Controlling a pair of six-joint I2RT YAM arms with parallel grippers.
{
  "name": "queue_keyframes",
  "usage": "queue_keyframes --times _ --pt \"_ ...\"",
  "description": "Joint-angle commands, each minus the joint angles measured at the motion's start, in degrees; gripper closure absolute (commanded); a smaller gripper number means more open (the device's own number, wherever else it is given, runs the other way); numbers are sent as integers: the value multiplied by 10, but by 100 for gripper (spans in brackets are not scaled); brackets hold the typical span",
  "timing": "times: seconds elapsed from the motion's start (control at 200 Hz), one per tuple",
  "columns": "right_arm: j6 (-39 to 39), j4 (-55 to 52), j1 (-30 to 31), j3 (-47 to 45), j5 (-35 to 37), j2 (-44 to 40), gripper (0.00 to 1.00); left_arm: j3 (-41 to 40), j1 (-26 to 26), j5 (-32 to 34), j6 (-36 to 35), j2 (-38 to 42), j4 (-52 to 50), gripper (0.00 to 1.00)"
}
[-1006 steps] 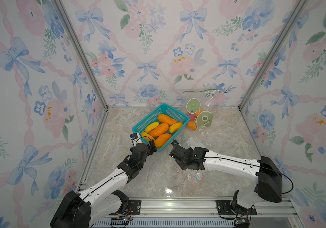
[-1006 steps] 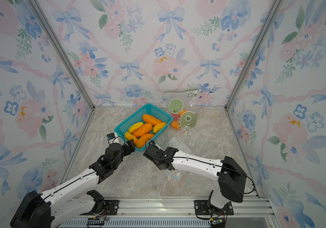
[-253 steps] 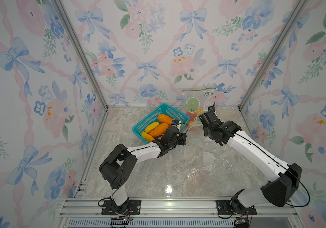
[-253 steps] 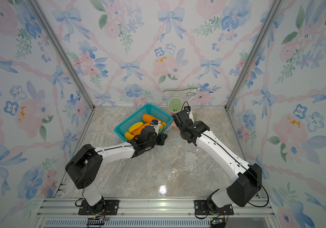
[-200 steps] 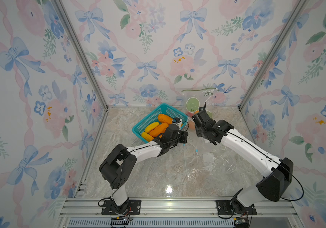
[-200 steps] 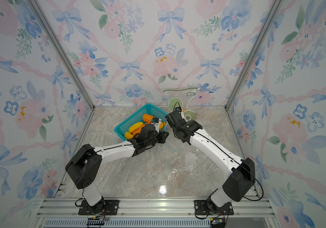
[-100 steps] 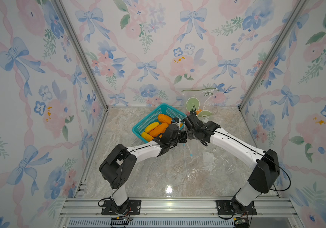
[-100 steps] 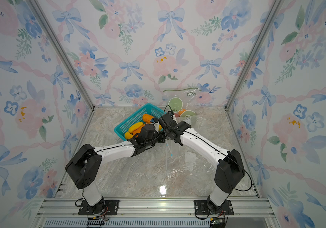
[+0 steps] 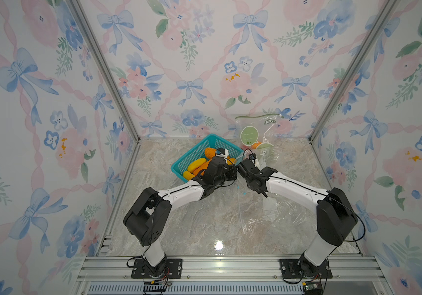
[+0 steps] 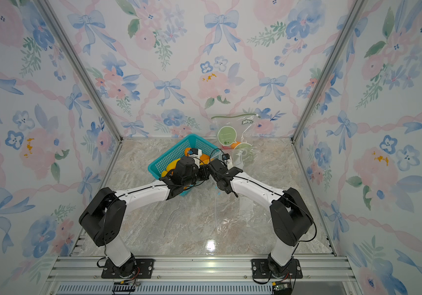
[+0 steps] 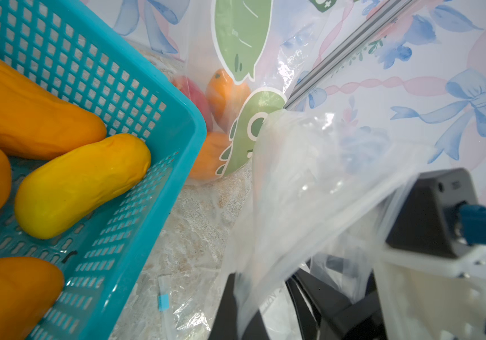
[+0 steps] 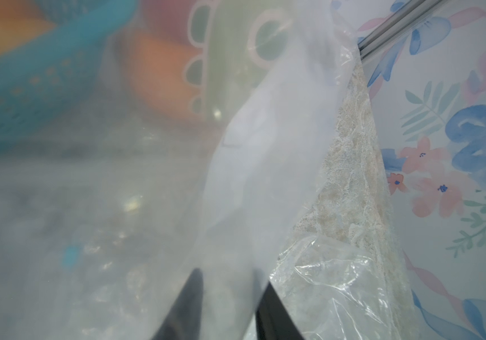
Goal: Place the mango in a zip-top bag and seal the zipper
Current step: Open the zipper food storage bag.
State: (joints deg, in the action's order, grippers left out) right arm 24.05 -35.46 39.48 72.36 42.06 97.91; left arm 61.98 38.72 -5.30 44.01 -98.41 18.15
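Left gripper (image 11: 261, 276) is clamped tight on the bag (image 11: 309, 182), and the right gripper (image 12: 230, 278) has its jaws close around the film (can't tell if it's actually biting). The mango (image 11: 83, 182) sits in the basket (image 11: 153, 188), so I'd pinch one layer per side and spread the mouth wide.

The left tool (image 11: 265, 306) and right tool (image 12: 230, 312) are standing tip to tip just before the basket (image 9: 192, 153), with the clear bag (image 9: 268, 212) draping between them and trailing over the right of the bench (image 9: 179, 229), blocking the centre. The printed bag (image 9: 249, 134) is leaning against the back wall (image 9: 204, 76) beside the basket, closing that gap; the bench's front-left is lying open.
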Motion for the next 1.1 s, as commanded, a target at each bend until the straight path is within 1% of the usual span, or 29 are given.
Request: queue_keyframes --times 0.0,0.12,0.21,0.295,0.4,0.5,0.56,0.635,0.74,0.895,0.94,0.99,1.045,1.095 --pt "-26 23 -7 -15 21 -68 82 -9 -17 -14 7 15 5 100" --pt "-60 -20 -8 0 25 -124 94 -11 -28 -31 9 10 4 100" --pt "-85 -93 -8 39 27 -161 100 -3 -30 -64 2 5 4 100" --pt "-99 -183 -5 94 28 -182 100 14 -30 -105 -6 -2 5 100" --pt "-89 -298 0 162 27 -196 100 36 -30 -159 -8 -15 4 100" --pt "-58 -394 0 213 1 -195 99 59 -31 -216 -5 -34 2 100" --pt "-43 -420 -2 220 -24 -193 100 66 -30 -241 -3 -46 -2 100" --pt "-38 -410 -3 198 -60 -195 100 68 -30 -254 -1 -57 -7 100" --pt "-27 -358 -8 145 -92 -204 100 60 -30 -257 -4 -63 -14 100" --pt "-18 -213 -11 60 -128 -222 100 60 -29 -250 -27 -67 -38 100" --pt "-9 -181 -12 45 -124 -220 100 59 -29 -238 -38 -65 -45 96" --pt "11 -170 -13 42 -109 -212 100 59 -30 -220 -47 -61 -51 94" --pt "15 -167 -20 49 -121 -195 100 59 -31 -200 -54 -56 -57 90" --pt "18 -171 -24 59 -124 -176 100 58 -32 -181 -58 -51 -58 80"
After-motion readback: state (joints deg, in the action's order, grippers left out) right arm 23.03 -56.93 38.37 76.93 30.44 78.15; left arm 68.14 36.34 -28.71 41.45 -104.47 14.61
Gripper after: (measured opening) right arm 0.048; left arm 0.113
